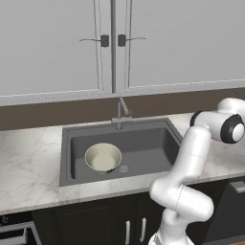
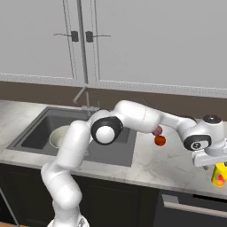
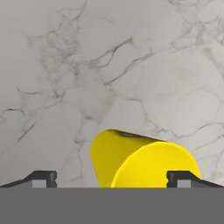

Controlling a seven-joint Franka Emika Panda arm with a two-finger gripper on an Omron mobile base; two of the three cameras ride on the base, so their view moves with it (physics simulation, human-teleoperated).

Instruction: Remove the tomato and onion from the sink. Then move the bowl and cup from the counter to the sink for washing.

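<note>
The bowl (image 1: 103, 157) sits inside the sink (image 1: 143, 143), at its left half, just beside the round drain; its cream interior faces up. The faucet (image 1: 120, 115) stands at the far edge of the sink, below the closed wall cabinets (image 1: 57, 43).

The tomato (image 2: 160, 140) rests on the desk (image 2: 150, 164) to the right of the sink. The onion (image 2: 156, 131) lies just beyond it, partly hidden behind the forearm; the two are touching or nearly so.

The arm reaches to the right across the desk. The gripper (image 2: 217, 170) hangs at the right end of the desk, pointing down over the cup (image 2: 218, 174), which stands near the front edge of the desk, well apart from the sink.

In the hand view, the gripper (image 3: 112, 178) has its jaws spread wide. The yellow cup (image 3: 144, 159) lies between the two fingertips (image 3: 41, 178), nearer the right one. Contact between fingertips and cup cannot be determined; the cup is not gripped.
</note>
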